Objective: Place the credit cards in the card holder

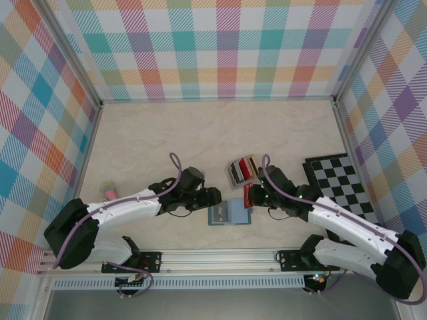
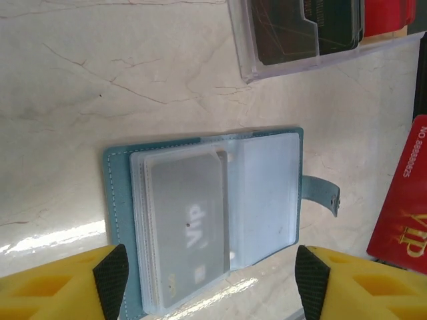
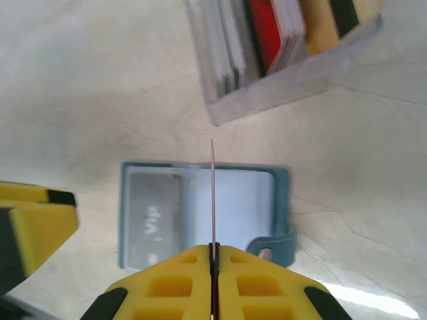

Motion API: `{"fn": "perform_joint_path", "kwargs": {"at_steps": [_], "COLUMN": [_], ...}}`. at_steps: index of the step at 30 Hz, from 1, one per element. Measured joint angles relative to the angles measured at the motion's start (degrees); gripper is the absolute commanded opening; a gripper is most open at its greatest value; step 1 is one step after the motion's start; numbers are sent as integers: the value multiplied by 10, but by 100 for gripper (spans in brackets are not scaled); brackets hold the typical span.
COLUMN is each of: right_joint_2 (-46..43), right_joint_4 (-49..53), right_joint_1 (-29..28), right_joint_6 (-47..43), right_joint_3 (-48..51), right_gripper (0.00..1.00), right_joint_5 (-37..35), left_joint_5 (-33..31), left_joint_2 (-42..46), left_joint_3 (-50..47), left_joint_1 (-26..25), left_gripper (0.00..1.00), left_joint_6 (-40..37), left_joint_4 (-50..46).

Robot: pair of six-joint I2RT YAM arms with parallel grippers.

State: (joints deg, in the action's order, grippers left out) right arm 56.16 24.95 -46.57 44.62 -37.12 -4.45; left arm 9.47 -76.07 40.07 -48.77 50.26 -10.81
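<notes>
Two tools: left tool [image 2: 210,283] spread wide, its pads on either side of the holder, with nothing pinched. The left pad is not pressing the cover's edge. The right tool [image 3: 213,257] is pressed together on a red card.
Holder [image 2: 200,220]: teal, lying open and flat on the worktop [image 1: 200,133] between the two tools, close to the arm bases, with its snap tab out to one side.
Holder contents: one grey card [image 2: 187,227] in a clear sleeve. The sleeve beside it looks empty.
Red card [image 3: 213,193]: held upright and edge-on, its long axis running straight out from the right tool.
Key relation: from the right wrist the card's edge crosses the holder near its middle fold, at the inner edge of the empty sleeve. The holder lies under and just ahead of the card. My judgement is that the card must come down and tip flat to enter a sleeve mouth.
Writing: "VIP" on the grey card. On the red card, gold "VIP" and "NO." followed by a run of eights, the last digits unsure.
Rack [image 1: 241,171]: clear, just beyond the holder, holding more cards in red, black, yellow and grey.
Board [image 1: 340,183]: chequered, to the right.
Pink object [image 1: 109,193]: far left, well apart.
</notes>
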Motion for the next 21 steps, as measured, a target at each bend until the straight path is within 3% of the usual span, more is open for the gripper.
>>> {"fn": "perform_joint_path", "kwargs": {"at_steps": [7, 21], "right_joint_2": [62, 129], "right_joint_4": [-148, -281], "right_joint_1": [-6, -8], "right_joint_6": [36, 69], "right_joint_3": [99, 131], "right_gripper": [7, 8], "right_joint_5": [82, 118], "left_joint_5": [9, 25], "left_joint_2": [-38, -70], "left_joint_3": [-20, -28], "left_joint_1": [8, 10], "left_gripper": [61, 52], "left_joint_6": [17, 28], "left_joint_4": [6, 36]}}
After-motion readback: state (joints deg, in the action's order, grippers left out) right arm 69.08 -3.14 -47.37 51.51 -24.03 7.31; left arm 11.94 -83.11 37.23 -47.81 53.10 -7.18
